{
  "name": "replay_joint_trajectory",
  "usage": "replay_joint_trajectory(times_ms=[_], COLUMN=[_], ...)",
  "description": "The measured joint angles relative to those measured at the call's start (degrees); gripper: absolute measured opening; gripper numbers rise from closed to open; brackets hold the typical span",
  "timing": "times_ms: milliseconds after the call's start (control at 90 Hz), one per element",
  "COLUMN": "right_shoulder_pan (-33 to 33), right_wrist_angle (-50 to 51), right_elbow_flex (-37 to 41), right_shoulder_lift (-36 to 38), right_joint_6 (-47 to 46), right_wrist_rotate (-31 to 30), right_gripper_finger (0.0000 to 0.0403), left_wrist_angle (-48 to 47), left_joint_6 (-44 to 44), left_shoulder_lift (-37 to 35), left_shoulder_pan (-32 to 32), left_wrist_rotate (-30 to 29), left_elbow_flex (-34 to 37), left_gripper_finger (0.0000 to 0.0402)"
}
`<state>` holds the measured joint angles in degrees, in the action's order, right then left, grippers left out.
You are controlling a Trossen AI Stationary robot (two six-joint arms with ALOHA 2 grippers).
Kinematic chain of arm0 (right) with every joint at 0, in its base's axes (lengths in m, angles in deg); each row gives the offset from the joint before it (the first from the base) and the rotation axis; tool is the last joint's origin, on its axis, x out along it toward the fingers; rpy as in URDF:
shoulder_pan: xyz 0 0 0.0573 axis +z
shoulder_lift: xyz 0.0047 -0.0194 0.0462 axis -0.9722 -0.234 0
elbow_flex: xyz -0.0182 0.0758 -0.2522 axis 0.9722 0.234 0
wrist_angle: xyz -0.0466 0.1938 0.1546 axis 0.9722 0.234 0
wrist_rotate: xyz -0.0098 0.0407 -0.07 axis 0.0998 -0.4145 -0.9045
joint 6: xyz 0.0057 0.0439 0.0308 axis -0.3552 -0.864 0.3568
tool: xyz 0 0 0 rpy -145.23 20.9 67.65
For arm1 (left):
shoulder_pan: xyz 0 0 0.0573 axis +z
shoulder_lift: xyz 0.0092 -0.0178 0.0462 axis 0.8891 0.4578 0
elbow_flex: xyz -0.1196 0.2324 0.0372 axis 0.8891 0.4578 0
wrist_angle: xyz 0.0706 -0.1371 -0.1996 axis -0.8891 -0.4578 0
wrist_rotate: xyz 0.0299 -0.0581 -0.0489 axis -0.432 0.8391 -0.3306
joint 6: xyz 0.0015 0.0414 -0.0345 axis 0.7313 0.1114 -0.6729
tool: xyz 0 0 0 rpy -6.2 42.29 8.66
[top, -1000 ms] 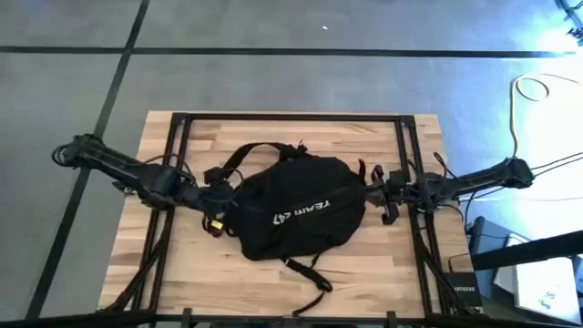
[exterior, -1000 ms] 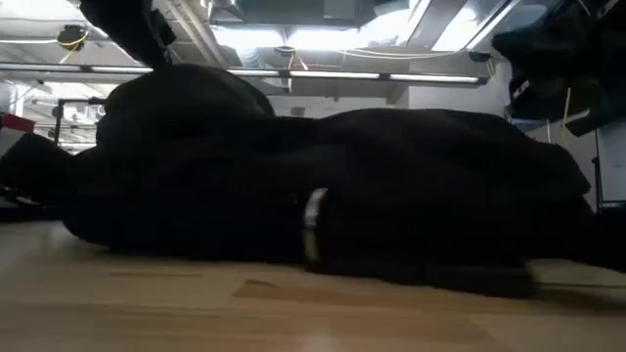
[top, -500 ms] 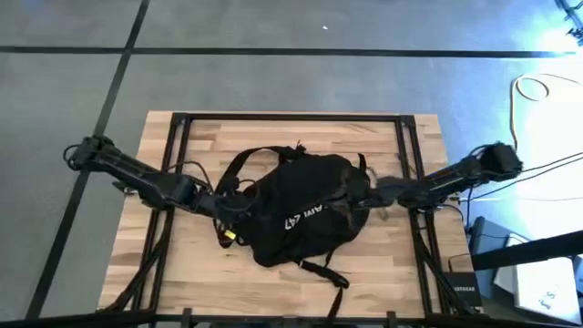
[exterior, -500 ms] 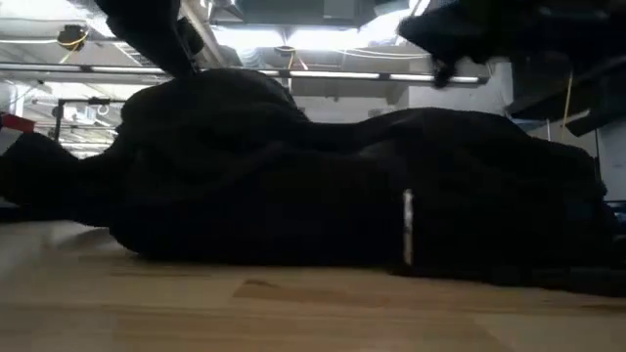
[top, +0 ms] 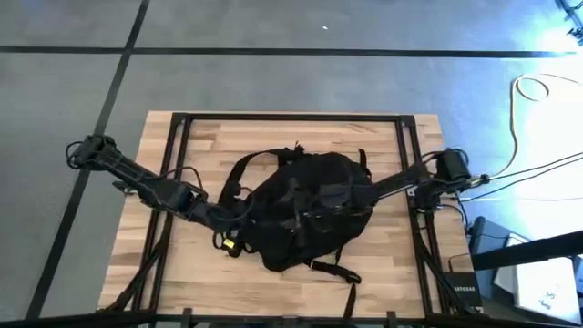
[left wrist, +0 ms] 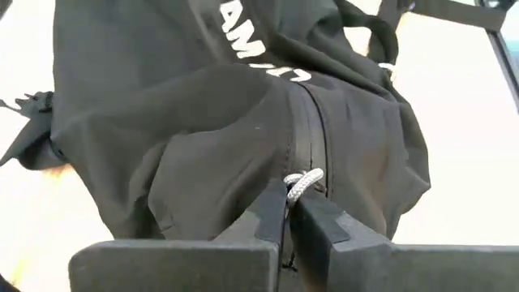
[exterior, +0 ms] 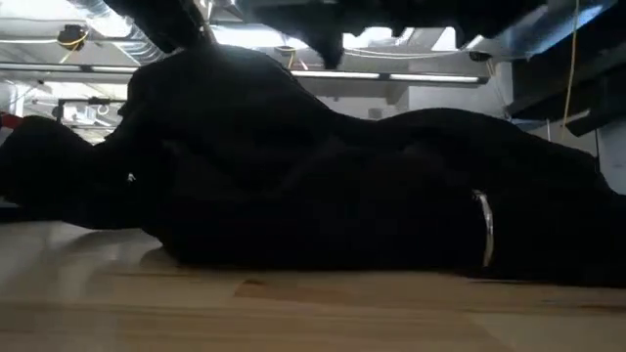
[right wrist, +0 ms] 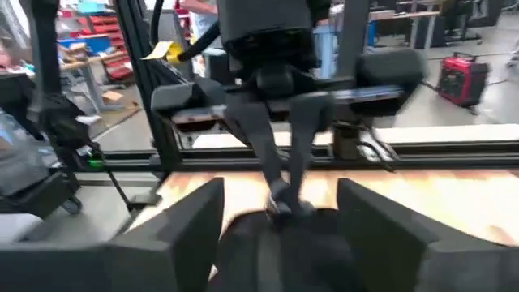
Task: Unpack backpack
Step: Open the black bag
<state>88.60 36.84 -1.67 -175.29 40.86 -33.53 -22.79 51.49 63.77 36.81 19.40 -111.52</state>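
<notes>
- left gripper (left wrist: 288, 212) sits at the left side of the backpack (top: 310, 205), its fingers pinched together on the white zipper cord (left wrist: 302, 184) where the zip line (left wrist: 306, 130) runs up the black fabric.
- risk here, as i judge it: the cord is thin and held only at the fingertips, so a pull at an angle to the zip could slide it out of the pinch, or jam the slider in the folds bunched beside it.
- backpack lies in the middle of the wooden table (top: 182, 273), slumped flat, with its straps (top: 241, 164) loose toward the far side and a strap trailing off the near side; nothing pins it, so a zipper pull may simply drag the whole bag left rather than open it.
- right gripper (right wrist: 280, 223) hovers over the right part of the bag with its fingers spread wide, holding nothing.
- risk on that side: if it comes down without catching fabric firmly, there is no counter-hold; it could also snag a loose strap.
- both arms reach in toward the bag's middle, so crowding between them is possible.
</notes>
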Motion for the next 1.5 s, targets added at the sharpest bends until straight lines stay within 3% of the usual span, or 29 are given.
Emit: replay_joint_trajectory(times_ms=[256,556,789,1111,1367,1500], right_shoulder_pan=[1.1,1.0,1.2,3.6,3.6,3.5], right_wrist_angle=[9.9,15.6,13.3,10.7,10.2,9.9], right_elbow_flex=[-10.3,-11.6,-11.6,-11.8,-15.9,-16.4], right_shoulder_lift=[-6.3,-7.4,-7.4,-10.0,-13.7,-13.8], right_joint_6=[-0.4,-0.1,1.9,17.2,17.7,17.7], right_wrist_rotate=[-0.1,-5.2,-5.5,-6.3,-7.4,-8.0], right_gripper_finger=[0.023,0.0201,0.0198,0.0198,0.0196,0.0173], left_wrist_angle=[-0.2,-0.1,0.0,0.0,-1.3,0.1], left_joint_6=[-1.2,-1.6,-1.6,-1.5,-1.7,-1.9], left_shoulder_lift=[0.0,0.0,0.0,0.0,0.0,0.0], left_shoulder_pan=[-1.7,-1.9,-1.9,-1.9,-2.0,-2.0], left_wrist_rotate=[-1.0,-1.0,-1.0,-0.8,0.1,-0.4], left_elbow_flex=[0.0,0.0,0.0,0.0,0.2,0.1], left_gripper_finger=[0.0,0.0,0.0,0.0,0.0,0.0])
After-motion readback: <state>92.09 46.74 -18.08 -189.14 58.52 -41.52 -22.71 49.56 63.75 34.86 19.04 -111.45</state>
